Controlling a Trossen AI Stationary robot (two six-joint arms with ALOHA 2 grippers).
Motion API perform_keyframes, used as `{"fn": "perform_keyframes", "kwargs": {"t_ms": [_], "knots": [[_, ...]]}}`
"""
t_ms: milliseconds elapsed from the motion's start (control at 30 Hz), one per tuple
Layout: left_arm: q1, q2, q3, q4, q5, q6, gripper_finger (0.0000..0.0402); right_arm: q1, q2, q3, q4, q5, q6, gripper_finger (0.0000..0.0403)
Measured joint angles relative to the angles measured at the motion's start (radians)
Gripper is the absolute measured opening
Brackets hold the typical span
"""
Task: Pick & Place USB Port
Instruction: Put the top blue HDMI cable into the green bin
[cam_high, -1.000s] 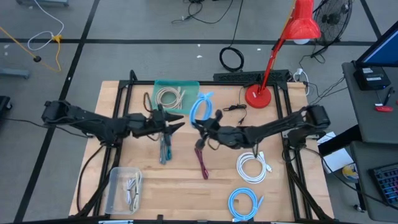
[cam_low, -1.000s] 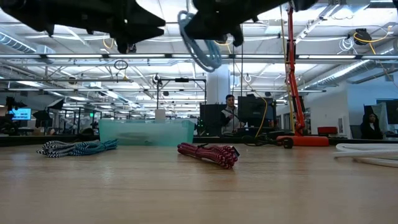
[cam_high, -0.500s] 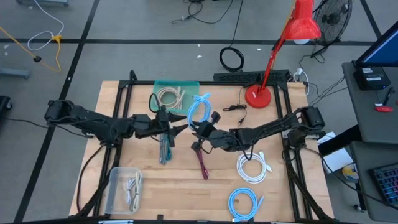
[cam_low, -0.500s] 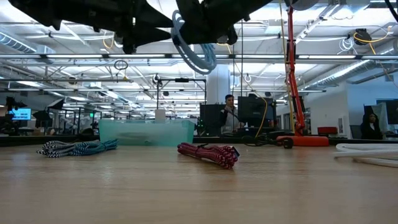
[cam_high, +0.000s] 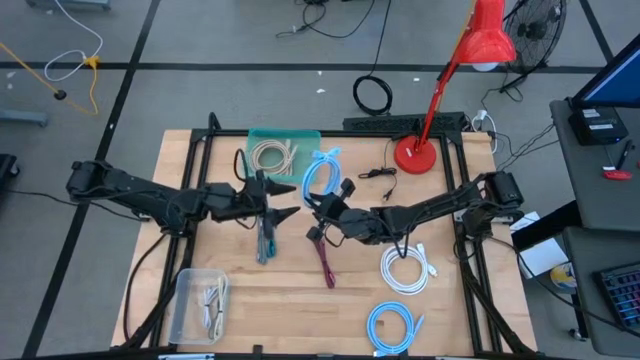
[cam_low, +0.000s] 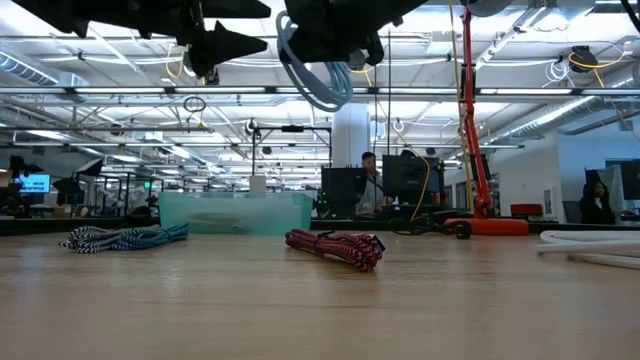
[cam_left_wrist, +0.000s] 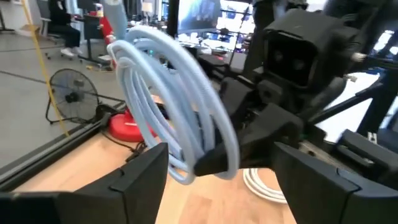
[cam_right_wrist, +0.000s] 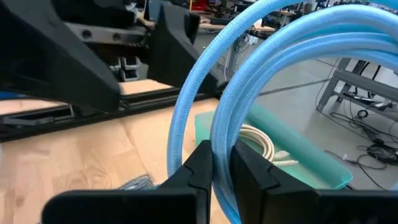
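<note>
Right gripper (cam_high: 318, 207) pinching blue cable coil (cam_high: 322, 176) (left gripper (cam_high: 283, 203) agape alongside)

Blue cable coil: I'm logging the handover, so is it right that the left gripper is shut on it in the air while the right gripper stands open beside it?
Not quite, the arms are swapped. The right wrist view shows the right gripper shut on the blue cable coil in the air; the left wrist view shows the left gripper open beside it.
</note>
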Motion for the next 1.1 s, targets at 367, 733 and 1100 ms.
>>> {"fn": "perform_keyframes", "kwargs": {"t_ms": [367,733,1100], "knots": [[0.005,0.003,0.000,0.100,-0.045,-0.003,0.0292,-0.004,0.000,0.000,0.027,0.000,-0.004,0.0026],[0.043,0.078,0.010,0.160,-0.045,-0.083,0.0292,-0.007,0.009,-0.001,0.070,-0.020,-0.008,0.0026],[0.045,0.206,0.111,0.122,-0.032,-0.069,0.0292,-0.006,0.011,-0.002,0.062,-0.022,-0.027,0.0026]]}}
